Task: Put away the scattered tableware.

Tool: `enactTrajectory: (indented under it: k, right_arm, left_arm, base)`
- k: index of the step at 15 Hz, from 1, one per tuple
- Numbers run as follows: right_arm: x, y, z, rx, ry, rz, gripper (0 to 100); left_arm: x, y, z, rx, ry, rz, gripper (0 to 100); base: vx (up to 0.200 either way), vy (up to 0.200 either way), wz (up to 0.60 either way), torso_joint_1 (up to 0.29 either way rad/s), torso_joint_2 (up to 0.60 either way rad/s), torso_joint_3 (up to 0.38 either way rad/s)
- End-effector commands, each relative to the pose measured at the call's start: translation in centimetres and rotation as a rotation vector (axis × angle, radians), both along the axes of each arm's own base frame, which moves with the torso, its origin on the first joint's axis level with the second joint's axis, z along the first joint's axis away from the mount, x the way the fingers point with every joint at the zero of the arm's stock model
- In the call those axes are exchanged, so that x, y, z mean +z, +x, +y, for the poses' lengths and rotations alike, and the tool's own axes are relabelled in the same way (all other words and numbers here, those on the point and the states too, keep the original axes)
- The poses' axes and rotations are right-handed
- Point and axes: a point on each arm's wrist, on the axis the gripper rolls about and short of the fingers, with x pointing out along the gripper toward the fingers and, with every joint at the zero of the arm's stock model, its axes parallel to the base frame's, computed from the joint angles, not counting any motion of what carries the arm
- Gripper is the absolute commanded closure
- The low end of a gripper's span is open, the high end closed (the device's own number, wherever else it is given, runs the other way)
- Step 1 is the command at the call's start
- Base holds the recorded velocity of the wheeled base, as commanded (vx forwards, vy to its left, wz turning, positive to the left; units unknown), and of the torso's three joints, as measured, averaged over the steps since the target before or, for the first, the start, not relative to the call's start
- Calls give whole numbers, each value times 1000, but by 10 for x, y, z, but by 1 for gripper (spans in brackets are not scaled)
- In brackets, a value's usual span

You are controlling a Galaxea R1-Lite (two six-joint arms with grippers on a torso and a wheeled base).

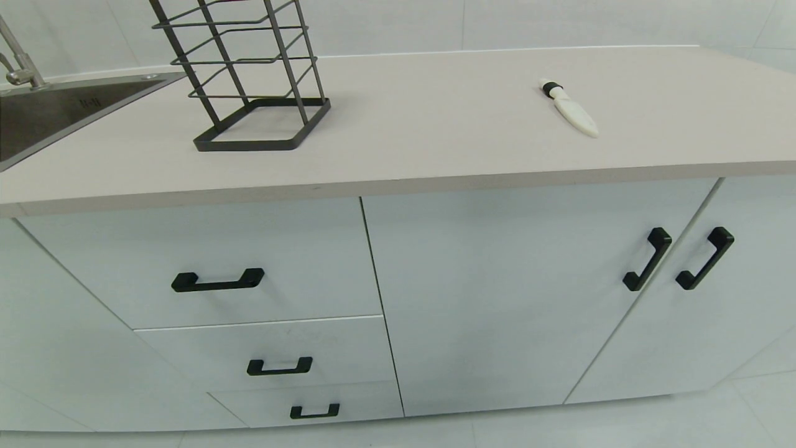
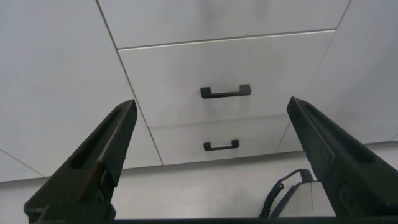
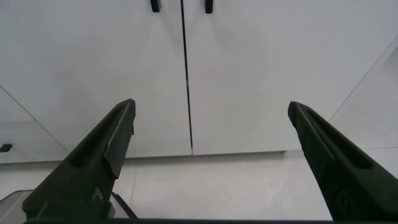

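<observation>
A white knife with a black collar at its handle end lies on the right half of the beige countertop. A dark wire rack stands on the counter's left part, with nothing in it. My left gripper hangs low in front of the drawers, open, with nothing between its fingers. My right gripper is open too, held low before the two cabinet doors near the floor.
A steel sink with a tap is set in the far left of the counter. Below are three drawers with black handles and cabinet doors with black handles. A black cable lies on the floor.
</observation>
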Motion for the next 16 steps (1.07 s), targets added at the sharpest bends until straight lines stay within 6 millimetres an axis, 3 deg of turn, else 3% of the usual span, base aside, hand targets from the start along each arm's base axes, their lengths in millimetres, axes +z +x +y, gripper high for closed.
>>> enactTrajectory:
  k: [1, 13, 16]
  right_arm:
    - [0, 0, 0, 0, 0, 2, 0]
    - [0, 0, 0, 0, -1, 2, 0]
    - [0, 0, 0, 0, -1, 2, 0]
  left_arm:
    - [0, 0, 0, 0, 0, 1, 0]
    - [0, 0, 0, 0, 3, 2, 0]
    - [0, 0, 0, 0, 3, 2, 0]
  base:
    - [200, 0, 0, -2, 2, 2]
    - [17, 0, 0, 0, 0, 0]
    - [0, 0, 0, 126, -124, -28]
